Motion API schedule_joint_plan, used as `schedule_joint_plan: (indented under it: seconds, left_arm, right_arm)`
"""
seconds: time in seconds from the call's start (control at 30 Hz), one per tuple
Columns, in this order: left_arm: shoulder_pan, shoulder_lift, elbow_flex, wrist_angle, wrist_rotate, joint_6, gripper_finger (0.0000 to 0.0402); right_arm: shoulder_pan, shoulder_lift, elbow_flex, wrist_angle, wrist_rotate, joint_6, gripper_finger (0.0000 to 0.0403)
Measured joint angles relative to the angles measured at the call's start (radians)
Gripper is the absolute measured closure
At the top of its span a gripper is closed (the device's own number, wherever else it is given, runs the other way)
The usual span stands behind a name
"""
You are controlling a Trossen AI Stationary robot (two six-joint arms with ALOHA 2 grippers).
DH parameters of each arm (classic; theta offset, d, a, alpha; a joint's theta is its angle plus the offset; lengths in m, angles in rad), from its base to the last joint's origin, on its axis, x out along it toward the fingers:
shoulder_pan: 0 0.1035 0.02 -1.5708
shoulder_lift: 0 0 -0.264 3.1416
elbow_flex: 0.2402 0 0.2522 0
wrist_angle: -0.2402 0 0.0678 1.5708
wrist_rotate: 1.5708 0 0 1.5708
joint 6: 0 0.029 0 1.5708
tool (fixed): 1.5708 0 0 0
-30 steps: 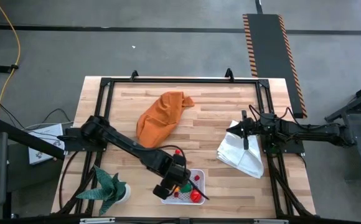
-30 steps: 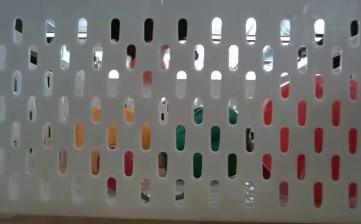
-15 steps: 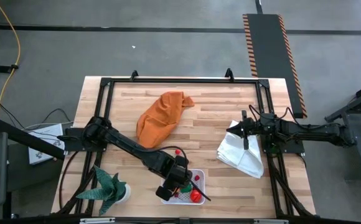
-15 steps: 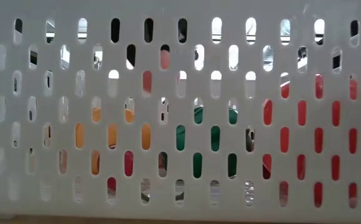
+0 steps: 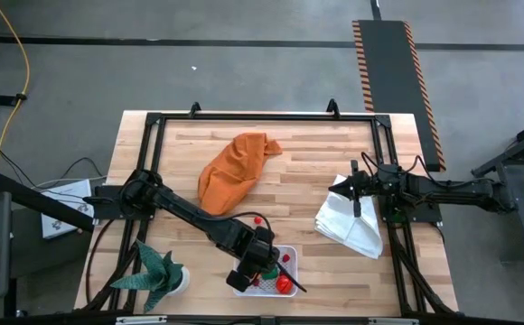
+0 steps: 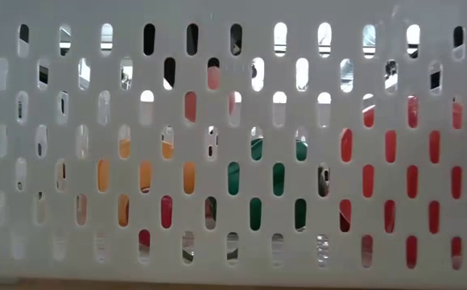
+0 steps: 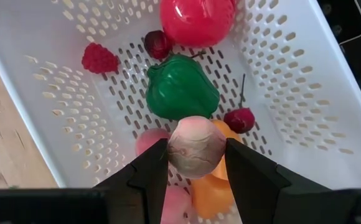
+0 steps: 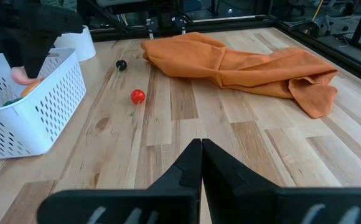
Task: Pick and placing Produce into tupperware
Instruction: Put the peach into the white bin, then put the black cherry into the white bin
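Left wrist view: left gripper (image 7: 196, 163) holds pink Produce (image 7: 196, 148) over tupperware (image 7: 50, 118)

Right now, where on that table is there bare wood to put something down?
Bare wood lies between the orange cloth and the white cloth. It is crowded near the white basket, where the left gripper holds a pink piece.
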Motion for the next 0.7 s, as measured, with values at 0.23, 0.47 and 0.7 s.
schedule_joint_plan:
  seconds: [0.23, 0.47, 0.7]
  left_arm:
    - [0.0, 0.0, 0.0, 0.001, 0.0, 0.0, 0.0232]
    - [0.0, 0.0, 0.0, 0.004, 0.0, -0.002, 0.0185]
    - [0.0, 0.0, 0.007, -0.008, 0.03, -0.001, 0.0202]
  right_arm:
    - [0.0, 0.0, 0.0, 0.0, 0.0, 0.0, 0.0402]
    - [0.0, 0.0, 0.0, 0.0, 0.0, 0.0, 0.0402]
    - [0.0, 0.0, 0.0, 0.0, 0.0, 0.0, 0.0402]
